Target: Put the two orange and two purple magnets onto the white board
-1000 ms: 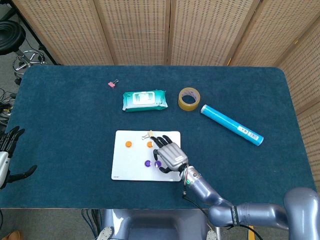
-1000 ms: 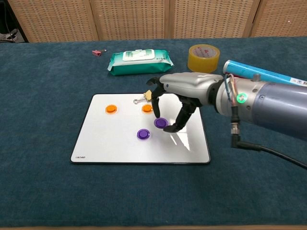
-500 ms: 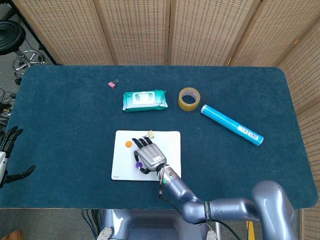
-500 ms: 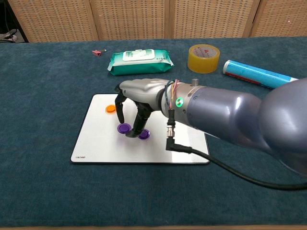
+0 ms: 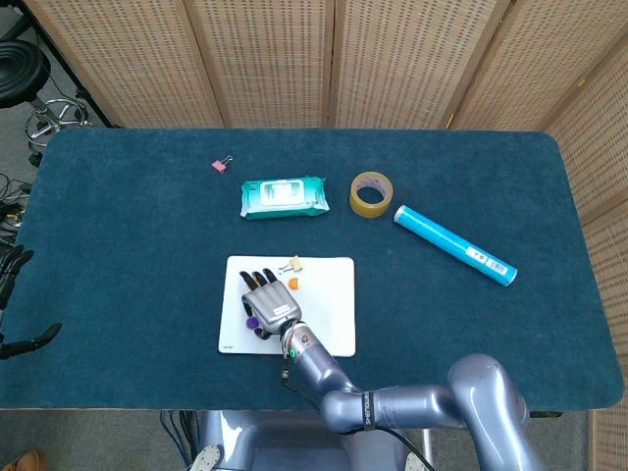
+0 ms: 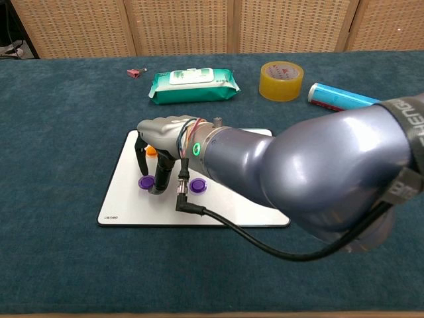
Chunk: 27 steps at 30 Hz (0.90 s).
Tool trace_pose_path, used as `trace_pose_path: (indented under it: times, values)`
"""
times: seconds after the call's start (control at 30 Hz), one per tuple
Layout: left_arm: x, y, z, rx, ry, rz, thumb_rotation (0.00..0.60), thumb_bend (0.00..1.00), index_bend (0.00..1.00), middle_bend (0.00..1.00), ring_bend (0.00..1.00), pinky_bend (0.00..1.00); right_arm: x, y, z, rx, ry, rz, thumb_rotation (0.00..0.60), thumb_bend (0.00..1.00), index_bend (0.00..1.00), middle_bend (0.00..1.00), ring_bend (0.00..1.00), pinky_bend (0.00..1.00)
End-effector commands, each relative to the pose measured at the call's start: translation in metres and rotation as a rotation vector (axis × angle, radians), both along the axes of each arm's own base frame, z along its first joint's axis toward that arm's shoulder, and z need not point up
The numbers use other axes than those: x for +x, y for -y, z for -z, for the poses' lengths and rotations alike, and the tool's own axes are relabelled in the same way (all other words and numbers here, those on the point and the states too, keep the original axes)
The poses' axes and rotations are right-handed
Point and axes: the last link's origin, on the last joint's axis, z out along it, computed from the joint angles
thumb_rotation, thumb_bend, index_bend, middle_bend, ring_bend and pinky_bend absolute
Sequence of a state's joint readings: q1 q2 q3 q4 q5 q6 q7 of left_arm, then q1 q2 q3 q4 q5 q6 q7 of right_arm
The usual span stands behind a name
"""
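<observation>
The right hand (image 6: 158, 147) is arching palm-down, fingers pointing downward, its arm reaching in from the right. The left hand (image 5: 12, 294) is hanging at the frame's left edge.

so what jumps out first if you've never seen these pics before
The big glossy grey right arm fills the chest view, reaching across to the flat white magnet board at the table's near centre. Its right hand stands over the board's left part, beside a round purple magnet. Behind lie a green wipes pack, yellow tape roll and blue tube.
</observation>
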State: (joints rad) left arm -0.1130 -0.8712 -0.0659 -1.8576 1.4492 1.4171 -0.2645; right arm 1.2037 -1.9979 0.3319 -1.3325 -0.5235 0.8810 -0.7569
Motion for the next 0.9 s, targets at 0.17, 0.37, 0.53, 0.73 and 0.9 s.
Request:
trace_pose_path:
  times: [0.17,0.37,0.53,0.73,0.9]
  values:
    - [-0.002,-0.001,-0.004,0.003,0.006,-0.004,0.600,0.20,0.02,0.00,0.00,0.00,0.006,0.003,0.014,0.017,-0.007,0.011,0.600,0.57,0.60,0.00,0.00,0.00]
    - [-0.002,0.000,-0.005,0.004,0.009,-0.002,0.600,0.20,0.02,0.00,0.00,0.00,0.006,0.005,0.015,0.005,-0.013,0.007,0.600,0.57,0.60,0.00,0.00,0.00]
    - [-0.002,-0.001,-0.005,0.004,0.011,-0.003,0.600,0.20,0.02,0.00,0.00,0.00,0.006,0.006,0.012,0.001,-0.008,0.007,0.600,0.57,0.55,0.00,0.00,0.00]
    - [-0.002,0.000,-0.004,0.002,0.005,0.000,0.600,0.20,0.02,0.00,0.00,0.00,0.003,0.006,0.009,0.018,0.001,0.009,0.600,0.56,0.32,0.00,0.00,0.00]
    - [-0.002,0.000,-0.004,0.007,0.004,-0.001,0.600,0.20,0.02,0.00,0.00,0.00,-0.001,0.007,0.004,0.017,0.004,0.001,0.600,0.56,0.31,0.00,0.00,0.00]
